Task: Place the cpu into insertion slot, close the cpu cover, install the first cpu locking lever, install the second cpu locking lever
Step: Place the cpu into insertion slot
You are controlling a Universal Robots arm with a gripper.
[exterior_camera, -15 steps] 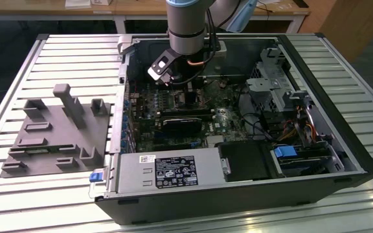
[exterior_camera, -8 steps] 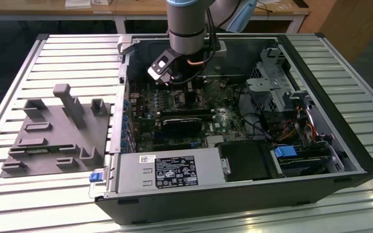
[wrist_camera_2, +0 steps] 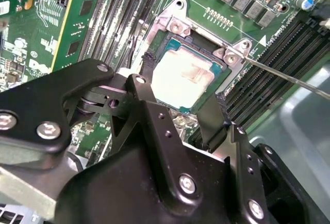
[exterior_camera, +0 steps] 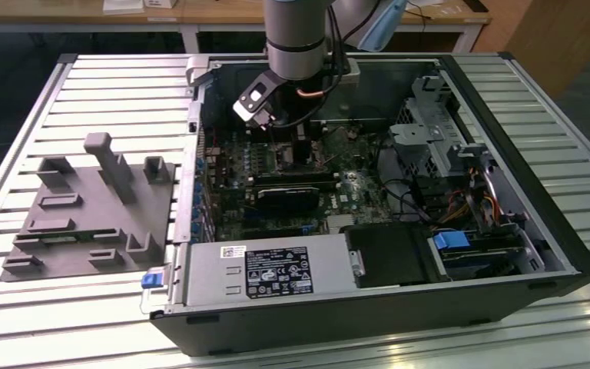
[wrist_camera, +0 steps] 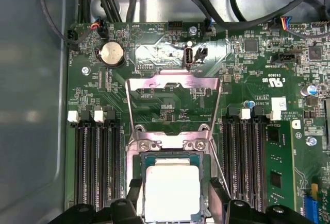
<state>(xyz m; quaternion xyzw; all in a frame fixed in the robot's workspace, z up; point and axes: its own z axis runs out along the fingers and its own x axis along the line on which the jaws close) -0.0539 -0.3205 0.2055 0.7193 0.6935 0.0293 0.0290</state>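
Inside the open computer case (exterior_camera: 571,254) lying on the slatted tabletop (exterior_camera: 49,323), the arm reaches down near the case's far wall, with the gripper (exterior_camera: 297,142) over the motherboard (wrist_camera: 247,74).

- cpu (wrist_camera: 171,201) sits flat in the insertion slot (wrist_camera: 154,144), silver top up. Placement looks done.
- jaws released: in both wrist views the black fingers (wrist_camera_2: 211,118) straddle the chip, one on each side, with a gap showing on at least one side. Nothing is held.
- cpu cover (wrist_camera: 172,84) is not closed. The frame plate is swung up off the slot, hinged at the slot edge facing the coin cell (wrist_camera: 111,54), and board shows through its window.
- locking lever (wrist_camera_2: 289,77): a thin metal rod runs out from a slot corner and over the neighbouring memory slots, not latched. I can't make out a second lever for sure.

Surroundings:
- Long black memory slots (wrist_camera: 95,162) flank the slot on both sides, just beside the fingers.
- Black cables (wrist_camera: 216,7) hang over the board edge past the raised cover, close to the arm.
- power supply (exterior_camera: 264,273) sits at the near wall of the case, with the drive cage (exterior_camera: 439,131) toward the exterior view's right. Both are well apart from the gripper.
- Grey plastic fixture (exterior_camera: 90,207) lies on the tabletop outside the case, on the exterior view's left.
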